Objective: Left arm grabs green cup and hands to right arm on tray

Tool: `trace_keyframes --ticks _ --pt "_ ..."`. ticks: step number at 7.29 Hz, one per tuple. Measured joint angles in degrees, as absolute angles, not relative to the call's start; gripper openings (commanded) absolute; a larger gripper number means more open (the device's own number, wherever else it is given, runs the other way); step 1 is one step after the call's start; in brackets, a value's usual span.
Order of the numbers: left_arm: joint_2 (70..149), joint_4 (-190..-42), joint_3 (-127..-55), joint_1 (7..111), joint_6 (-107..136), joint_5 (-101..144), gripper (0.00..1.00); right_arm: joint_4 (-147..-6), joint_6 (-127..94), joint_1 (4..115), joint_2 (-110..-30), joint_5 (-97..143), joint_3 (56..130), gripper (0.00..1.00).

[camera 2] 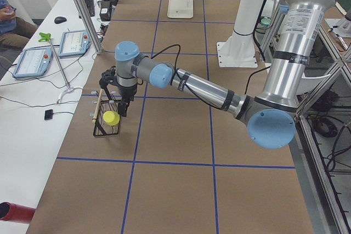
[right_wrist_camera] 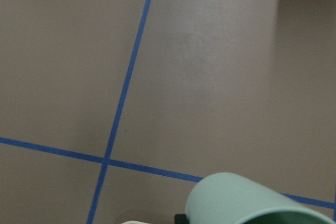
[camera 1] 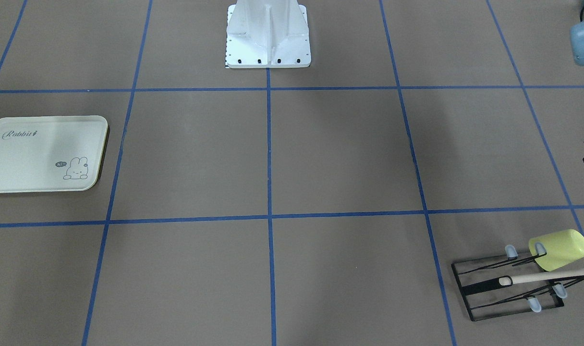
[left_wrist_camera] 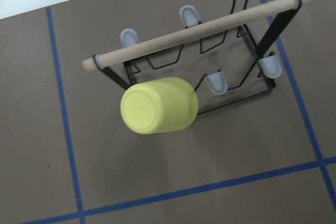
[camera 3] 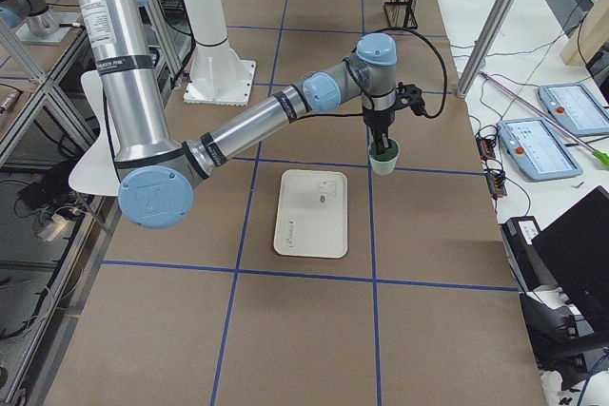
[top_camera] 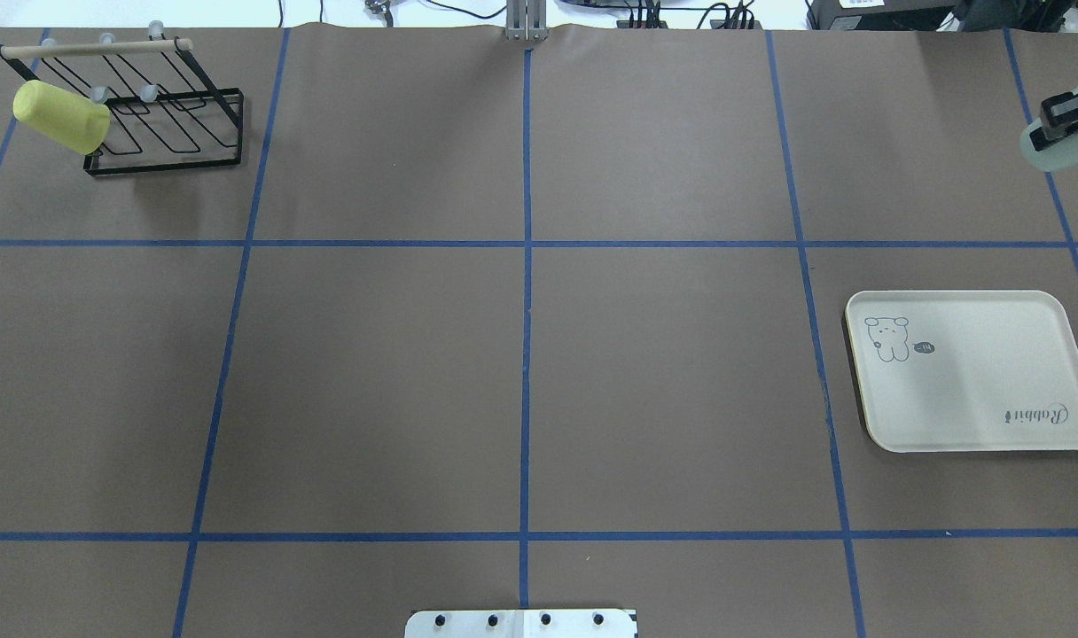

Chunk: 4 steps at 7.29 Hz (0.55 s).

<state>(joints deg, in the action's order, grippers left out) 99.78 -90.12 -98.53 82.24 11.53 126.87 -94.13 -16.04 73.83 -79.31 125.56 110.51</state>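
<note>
The pale mint-green cup hangs from my right gripper, which is shut on its rim at the table's far right edge. In the exterior right view the cup is held well above the table, past the far right corner of the cream Rabbit tray. The tray is bare; it also shows in the front-facing view. The cup's side fills the bottom of the right wrist view. My left gripper hovers over the rack; it is open.
A black wire rack with a wooden bar stands at the far left corner. A brighter yellow-green cup sits tipped on one of its prongs, also in the left wrist view. The white robot base is at the near middle edge.
</note>
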Motion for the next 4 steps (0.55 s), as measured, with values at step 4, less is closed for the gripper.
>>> trace_keyframes --ticks 4 --pt "89.1 -93.4 -95.6 88.8 -5.4 131.0 1.00 -94.0 -15.0 72.8 -85.7 125.5 114.4 0.00"
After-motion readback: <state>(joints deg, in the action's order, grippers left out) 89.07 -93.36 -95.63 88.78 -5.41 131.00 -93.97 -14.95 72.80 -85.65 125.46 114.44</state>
